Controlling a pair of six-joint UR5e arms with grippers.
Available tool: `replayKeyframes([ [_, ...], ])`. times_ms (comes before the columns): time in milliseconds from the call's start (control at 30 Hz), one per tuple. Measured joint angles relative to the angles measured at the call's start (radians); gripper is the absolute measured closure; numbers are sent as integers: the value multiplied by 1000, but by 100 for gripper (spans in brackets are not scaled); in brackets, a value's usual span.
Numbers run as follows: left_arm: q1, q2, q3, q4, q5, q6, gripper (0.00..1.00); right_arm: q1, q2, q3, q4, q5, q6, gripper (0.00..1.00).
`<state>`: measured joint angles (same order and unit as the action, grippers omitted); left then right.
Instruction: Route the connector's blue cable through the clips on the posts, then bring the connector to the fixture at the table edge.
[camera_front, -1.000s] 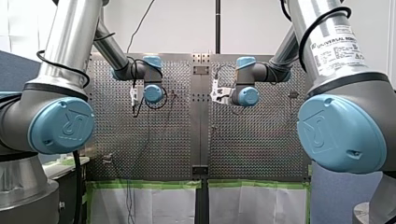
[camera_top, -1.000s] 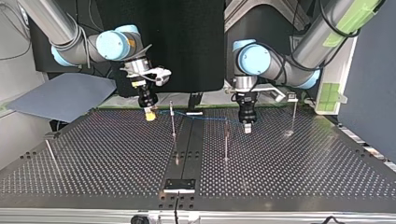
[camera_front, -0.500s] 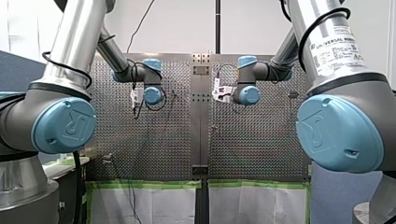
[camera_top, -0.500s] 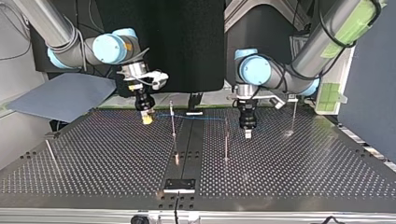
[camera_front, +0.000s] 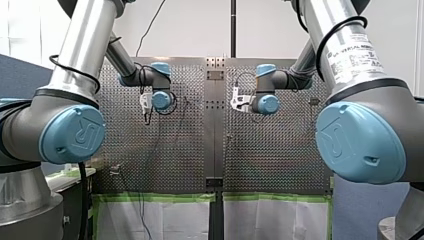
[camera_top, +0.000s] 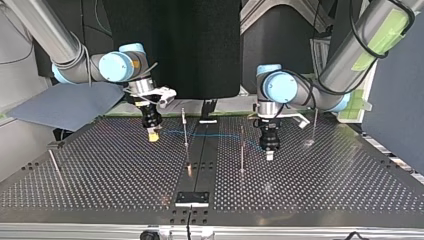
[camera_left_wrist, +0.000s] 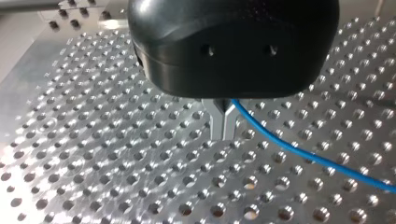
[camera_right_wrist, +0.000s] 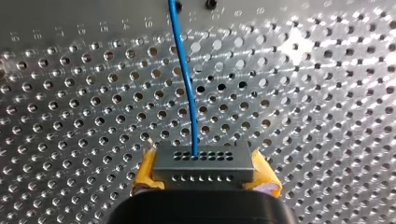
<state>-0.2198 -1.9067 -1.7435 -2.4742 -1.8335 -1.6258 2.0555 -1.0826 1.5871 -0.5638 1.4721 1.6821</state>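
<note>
At the near edge of the worktop (camera_top: 100, 185) in the top view sits the fixture (camera_top: 192, 198), unoccupied; the connector is well apart from it. Beyond it stand two thin posts, one (camera_top: 242, 155) nearer and one (camera_top: 185, 131) a little farther back. The blue cable (camera_top: 220, 135) crosses both as a low, nearly straight span. Whether it sits in either clip is too small to tell.

The span ends at my left end effector (camera_top: 270, 155), on that view's right. Its wrist view shows the metal fingers drawn together with the cable coming out right beside them, apparently pinched there. Farther back, on the view's left, my right end effector (camera_top: 153, 135) has its yellow pads clamped on the connector (camera_right_wrist: 204, 163), and the cable leaves the block's face straight ahead.

The step in hand looks like routing. To do it well, I would hold the span lightly taut between the two grips and bring it to clip height. Then I would press it in sideways, one post at a time, without dragging the thin posts over. The connector should sit square in the pads for the later move to the fixture.
</note>
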Motion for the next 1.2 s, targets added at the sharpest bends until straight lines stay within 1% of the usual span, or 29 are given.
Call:
replayKeyframes([
  [167,16,0,8,-3,12,-4,100,-11,17,-40,18,-13,-1,100],
  [300,22,-10,15,-8,19,-8,100,-20,30,-67,32,-28,0,100],
  [400,24,-31,33,-25,26,-13,100,-25,43,-90,40,-43,1,100],
  [500,24,-55,48,-37,33,-16,100,-26,47,-108,43,-51,2,100],
  [633,26,-77,62,-35,38,-30,100,-29,51,-118,43,-54,8,100],
  [767,31,-81,76,-31,56,-60,100,-34,58,-130,46,-55,14,100],
  [867,35,-81,82,-33,63,-79,100,-36,65,-142,54,-56,16,100],
  [967,38,-82,84,-36,65,-87,100,-38,74,-151,58,-56,16,100],
  [1200,44,-82,84,-43,66,-90,100,-39,106,-179,70,-56,14,100],
])
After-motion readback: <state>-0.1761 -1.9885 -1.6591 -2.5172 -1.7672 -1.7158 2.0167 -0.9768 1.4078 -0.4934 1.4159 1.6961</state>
